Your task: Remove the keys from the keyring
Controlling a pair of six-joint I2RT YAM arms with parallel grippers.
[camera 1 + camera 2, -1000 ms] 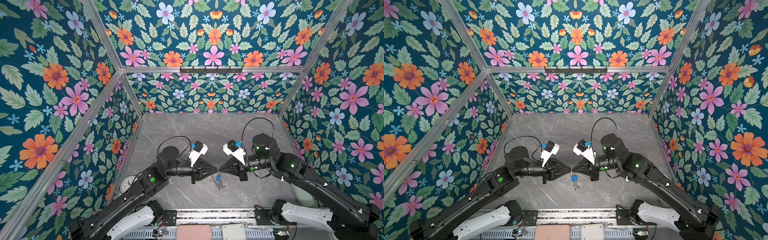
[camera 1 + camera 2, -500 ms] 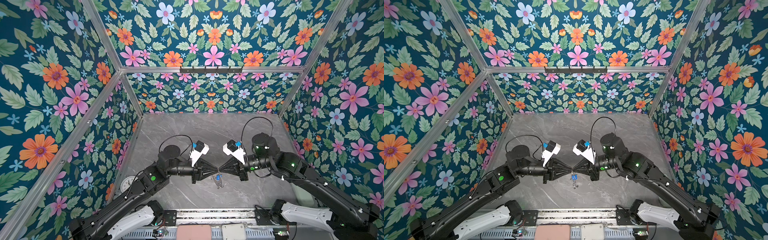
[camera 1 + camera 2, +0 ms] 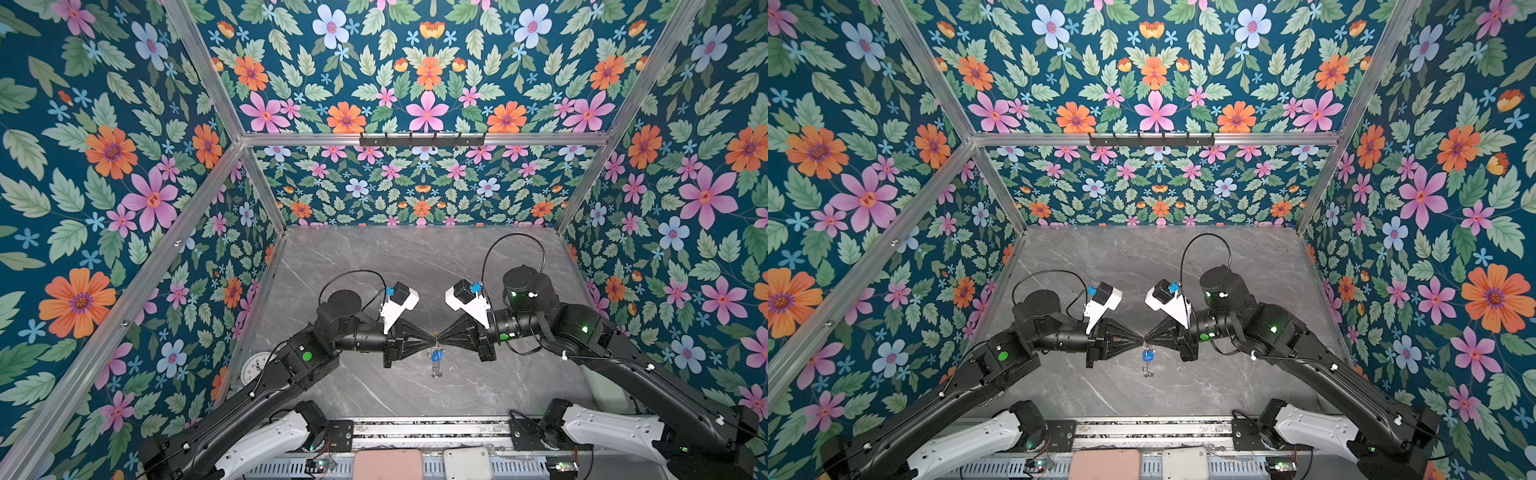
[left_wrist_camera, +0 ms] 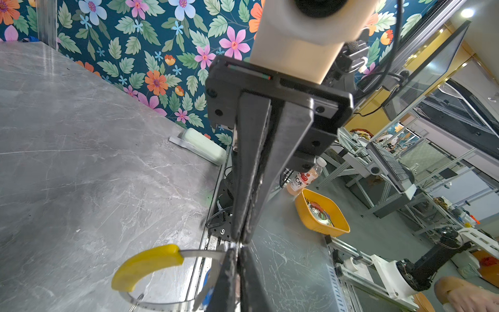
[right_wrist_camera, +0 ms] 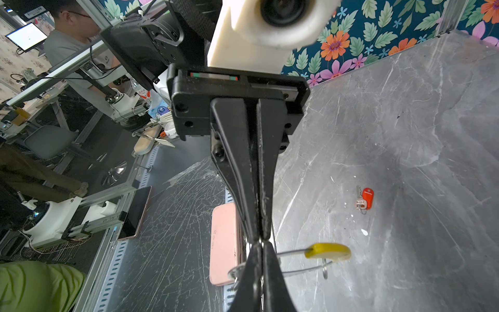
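Observation:
The keyring is a thin grey band [image 4: 201,252] with a yellow segment [image 4: 147,266], held in the air above the front of the table. My left gripper [image 4: 238,251] and right gripper [image 5: 261,245] meet tip to tip, each shut on the ring's band. In both top views they touch at the middle, left gripper [image 3: 432,337] and right gripper [image 3: 439,336]. The blue-tagged key [image 3: 436,356] hangs from the ring below the fingertips, with small silver loops [image 3: 435,371] under it. The red-tagged key [image 5: 366,198] lies loose on the grey table and shows only in the right wrist view.
A small white clock [image 3: 254,368] lies at the table's left edge by the left arm. A pale green case [image 4: 204,146] sits at the right edge. A pink phone [image 3: 387,464] and a white box [image 3: 466,463] rest on the front rail. Floral walls enclose three sides.
My left gripper's fingers have closed the last bit onto the ring. Both arms and the hanging blue-tagged key have hardly moved.

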